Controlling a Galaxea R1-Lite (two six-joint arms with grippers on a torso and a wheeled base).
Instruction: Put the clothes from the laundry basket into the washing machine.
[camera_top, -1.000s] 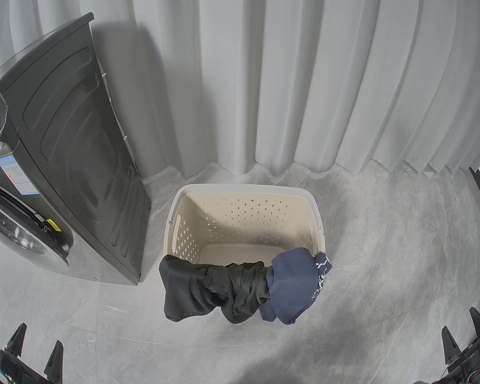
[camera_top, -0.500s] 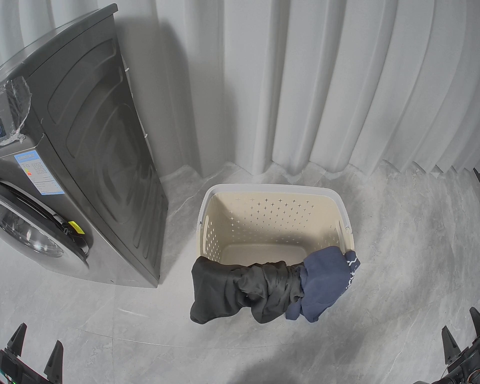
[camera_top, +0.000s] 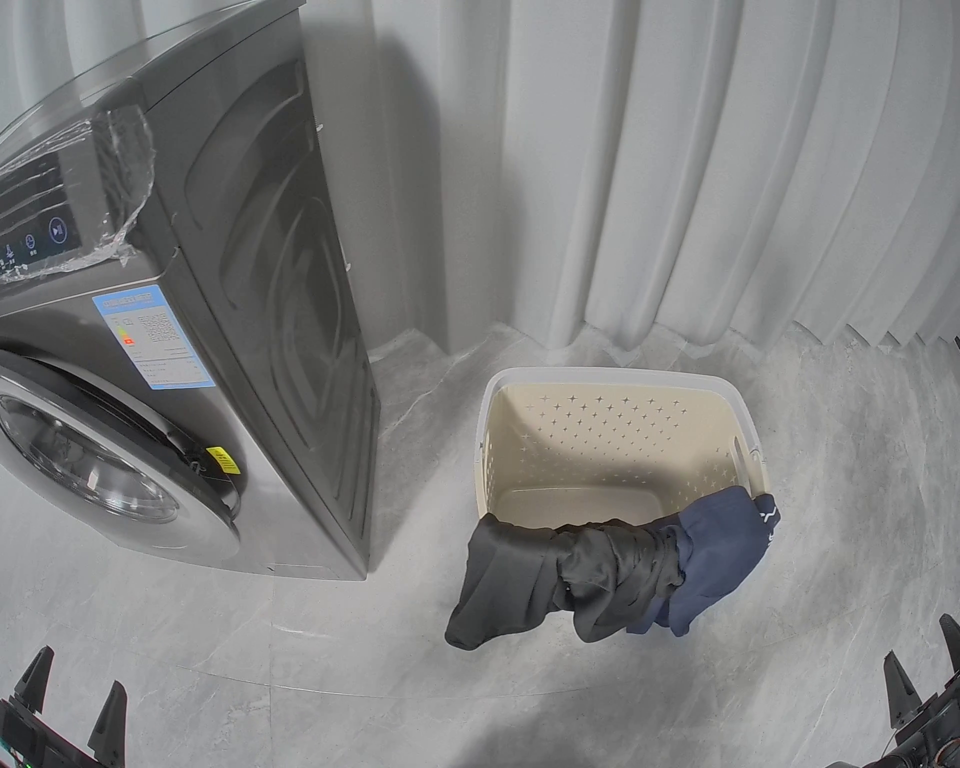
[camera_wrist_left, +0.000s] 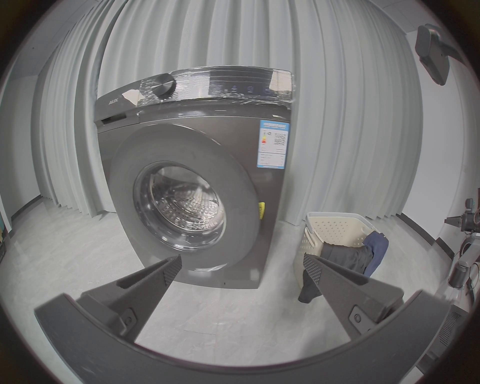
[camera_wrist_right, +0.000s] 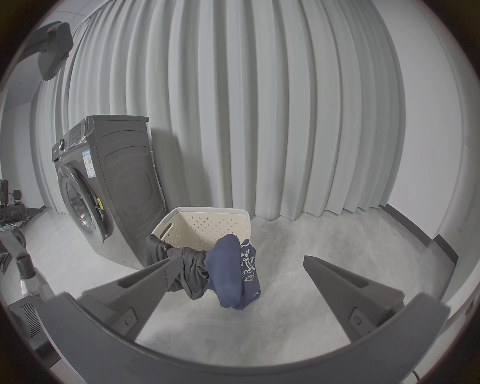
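Head view: the left gripper (camera_top: 77, 675) and right gripper (camera_top: 918, 645) sit low, each with fingers spread and empty. Ahead of them, nearer the right one, a cream perforated plastic laundry basket (camera_top: 610, 375) stands on the grey marbled floor (camera_top: 850, 480). A shiny black garment (camera_top: 560, 580) and a navy blue garment (camera_top: 720, 545) hang over the rim facing the grippers. A dark grey front-loading washing machine (camera_top: 260, 300) stands ahead of the left gripper.

Left wrist view: its round glass door (camera_wrist_left: 182, 207) lies straight beyond the parted fingers.

Right wrist view: the laundry basket (camera_wrist_right: 210, 225) sits straight ahead of the right gripper.
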